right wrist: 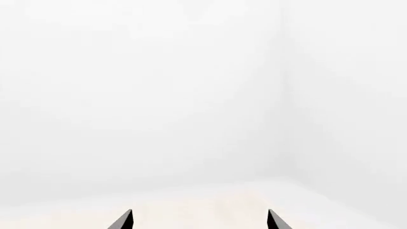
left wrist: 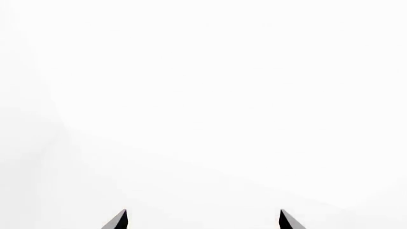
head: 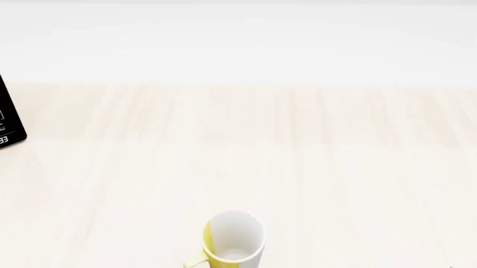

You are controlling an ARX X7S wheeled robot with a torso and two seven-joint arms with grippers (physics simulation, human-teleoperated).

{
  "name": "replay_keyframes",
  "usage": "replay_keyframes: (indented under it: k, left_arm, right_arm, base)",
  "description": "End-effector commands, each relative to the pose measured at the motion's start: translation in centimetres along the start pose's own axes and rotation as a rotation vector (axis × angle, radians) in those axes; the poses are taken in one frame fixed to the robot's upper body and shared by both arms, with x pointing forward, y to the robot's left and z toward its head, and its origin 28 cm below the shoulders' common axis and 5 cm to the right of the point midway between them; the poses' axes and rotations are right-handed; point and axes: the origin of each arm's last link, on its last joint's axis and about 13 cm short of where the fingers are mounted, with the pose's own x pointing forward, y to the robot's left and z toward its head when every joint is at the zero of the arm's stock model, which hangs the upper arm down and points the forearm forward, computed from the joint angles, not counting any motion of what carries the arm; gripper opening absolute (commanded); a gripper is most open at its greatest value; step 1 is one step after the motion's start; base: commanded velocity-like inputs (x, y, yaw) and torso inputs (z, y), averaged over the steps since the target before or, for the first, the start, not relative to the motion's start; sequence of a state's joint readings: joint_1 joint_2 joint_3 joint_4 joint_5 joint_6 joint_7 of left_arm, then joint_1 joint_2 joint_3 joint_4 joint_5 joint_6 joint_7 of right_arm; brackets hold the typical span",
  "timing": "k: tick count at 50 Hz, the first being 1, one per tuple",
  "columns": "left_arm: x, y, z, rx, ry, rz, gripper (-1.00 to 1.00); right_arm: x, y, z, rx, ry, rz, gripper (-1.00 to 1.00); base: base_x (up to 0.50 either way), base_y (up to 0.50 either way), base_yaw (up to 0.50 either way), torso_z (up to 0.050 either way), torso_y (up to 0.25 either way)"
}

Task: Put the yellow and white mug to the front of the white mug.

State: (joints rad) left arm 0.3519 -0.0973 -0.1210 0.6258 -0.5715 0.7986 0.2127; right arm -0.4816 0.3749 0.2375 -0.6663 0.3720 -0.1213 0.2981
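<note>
The yellow and white mug [head: 232, 237] stands upright on the pale wooden table [head: 298, 167] at the near edge of the head view, its yellow handle toward the lower left. The white mug is out of view. Neither arm shows in the head view. In the left wrist view my left gripper [left wrist: 203, 219] is open and empty, its two dark fingertips wide apart against plain white. In the right wrist view my right gripper [right wrist: 199, 219] is open and empty, facing white walls and a strip of pale tabletop.
A black device [head: 9, 120] with white markings lies at the table's left edge. A white wall [head: 238, 39] runs behind the table's far edge.
</note>
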Motion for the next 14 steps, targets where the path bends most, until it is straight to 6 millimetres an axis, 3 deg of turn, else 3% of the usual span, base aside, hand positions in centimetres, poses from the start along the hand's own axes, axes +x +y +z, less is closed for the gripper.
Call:
replay_keyframes:
  k: [1, 14]
  left_arm:
    - [0.20, 0.13, 0.13, 0.032, -0.005, 0.053, 1.00]
    - [0.59, 0.33, 0.36, 0.092, 0.017, 0.161, 1.00]
  right_arm:
    - [-1.75, -0.43, 2.29, -0.009, -0.088, 0.002, 1.00]
    - [-2.67, -0.54, 3.00, -0.019, -0.137, 0.018, 1.00]
  base:
    - [0.00, 0.00, 0.00, 0.000, 0.000]
    - [0.00, 0.00, 0.00, 0.000, 0.000]
